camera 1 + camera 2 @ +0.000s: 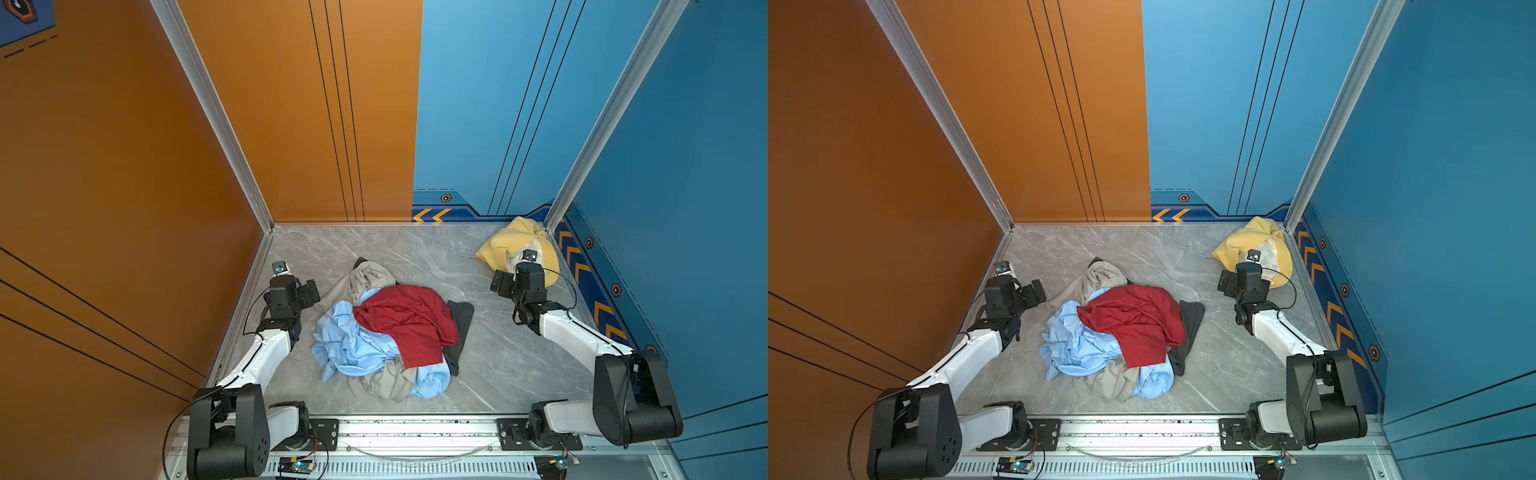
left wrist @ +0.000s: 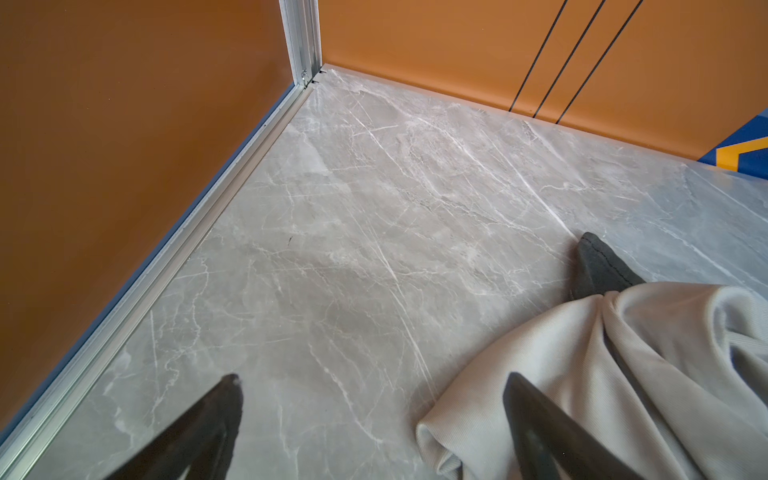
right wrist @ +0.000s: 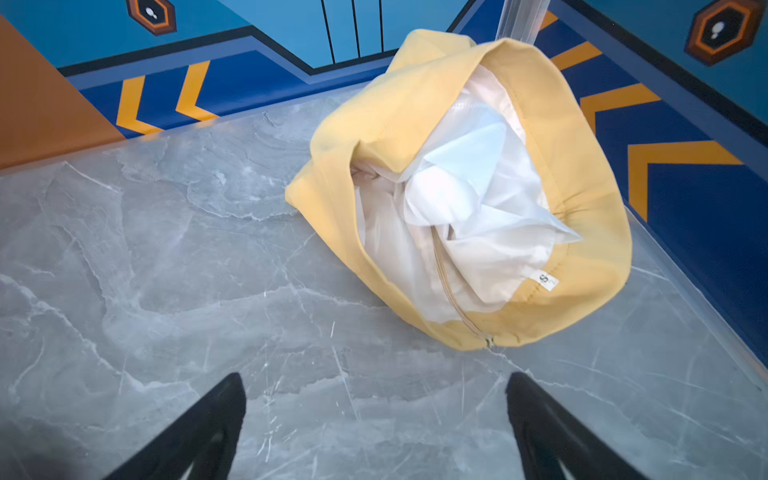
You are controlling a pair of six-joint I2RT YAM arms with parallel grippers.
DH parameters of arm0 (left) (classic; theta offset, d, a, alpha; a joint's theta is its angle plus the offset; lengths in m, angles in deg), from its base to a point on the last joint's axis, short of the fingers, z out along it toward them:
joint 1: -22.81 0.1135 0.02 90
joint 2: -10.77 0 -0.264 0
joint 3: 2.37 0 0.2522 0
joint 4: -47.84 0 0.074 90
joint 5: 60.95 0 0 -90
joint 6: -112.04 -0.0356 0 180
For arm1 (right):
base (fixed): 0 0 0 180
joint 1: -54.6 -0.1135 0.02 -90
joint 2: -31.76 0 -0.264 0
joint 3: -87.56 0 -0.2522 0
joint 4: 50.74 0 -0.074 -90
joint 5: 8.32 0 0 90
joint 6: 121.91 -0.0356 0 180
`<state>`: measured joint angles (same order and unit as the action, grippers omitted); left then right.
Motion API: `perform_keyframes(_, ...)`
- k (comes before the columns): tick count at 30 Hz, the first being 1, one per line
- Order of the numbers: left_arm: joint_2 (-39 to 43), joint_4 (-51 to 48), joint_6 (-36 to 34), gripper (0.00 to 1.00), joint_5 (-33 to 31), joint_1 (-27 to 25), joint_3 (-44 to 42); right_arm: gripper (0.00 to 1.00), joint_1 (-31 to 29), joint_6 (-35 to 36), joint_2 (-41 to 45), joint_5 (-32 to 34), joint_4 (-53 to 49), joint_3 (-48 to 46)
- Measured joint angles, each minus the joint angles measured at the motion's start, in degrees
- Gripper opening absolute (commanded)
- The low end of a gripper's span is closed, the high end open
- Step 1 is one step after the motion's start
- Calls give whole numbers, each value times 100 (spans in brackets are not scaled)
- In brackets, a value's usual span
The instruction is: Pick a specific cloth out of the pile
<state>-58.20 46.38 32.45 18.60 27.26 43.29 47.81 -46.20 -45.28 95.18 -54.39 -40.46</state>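
Observation:
The cloth [image 3: 374,137], mustard-yellow with a white lining showing, lies bunched in the far right corner [image 1: 505,245] [image 1: 1237,245], apart from the pile. My right gripper [image 3: 376,376] [image 1: 515,282] is open just short of it, with only bare floor between its fingers. The pile [image 1: 386,332] [image 1: 1117,332] sits mid-table: dark red on top, with light blue, beige-grey and dark grey beneath it. My left gripper [image 2: 372,378] [image 1: 297,291] is open at the pile's far left edge. One of its fingers [image 2: 540,415] hangs over a beige-grey fold [image 2: 623,353].
An orange wall [image 1: 124,187] bounds the left side and a blue wall [image 1: 685,187] the right. Aluminium posts [image 1: 557,216] stand in the far corners. A dark grey cloth tip [image 2: 598,270] pokes out beyond the beige fold. A metal rail [image 1: 415,428] runs along the front edge.

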Motion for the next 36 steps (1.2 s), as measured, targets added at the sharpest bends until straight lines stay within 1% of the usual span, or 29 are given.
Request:
perform_keyframes(6, -299, 664, -186, 98, -2, 7, -332, 99, -101, 435, 568, 444, 616, -820)
perform_keyframes(11, -627, 1167, -221, 98, 20, 17, -514, 100, -98, 811, 785, 684, 1480, -1626)
perform_keyframes(14, -905, 1497, -271, 98, 63, 50, -522, 100, -72, 931, 595, 737, 1912, -1801)
perform_keyframes(16, -1113, 1696, -313, 98, 72, 52, -522, 100, -72, 1014, 308, 756, 2286, -1799)
perform_keyframes(24, -1270, 1989, -356, 98, 76, 24, -522, 100, -24, 1156, -732, 750, 3362, -1746)
perform_keyframes(26, -1274, 2050, -354, 98, 74, -2, -522, 100, 11, 1154, -841, 691, 3375, -1692)
perform_keyframes(30, -1436, 2476, -374, 98, 20, -149, -557, 100, 142, 1128, -863, 595, 3591, -1679)
perform_keyframes(33, -1484, 2586, -420, 98, -9, -278, -564, 100, 212, 1126, -1056, 562, 4216, -1818)
perform_keyframes(36, -1488, 2717, -494, 98, -142, -400, -579, 100, 275, 1062, -1097, 514, 4247, -1884)
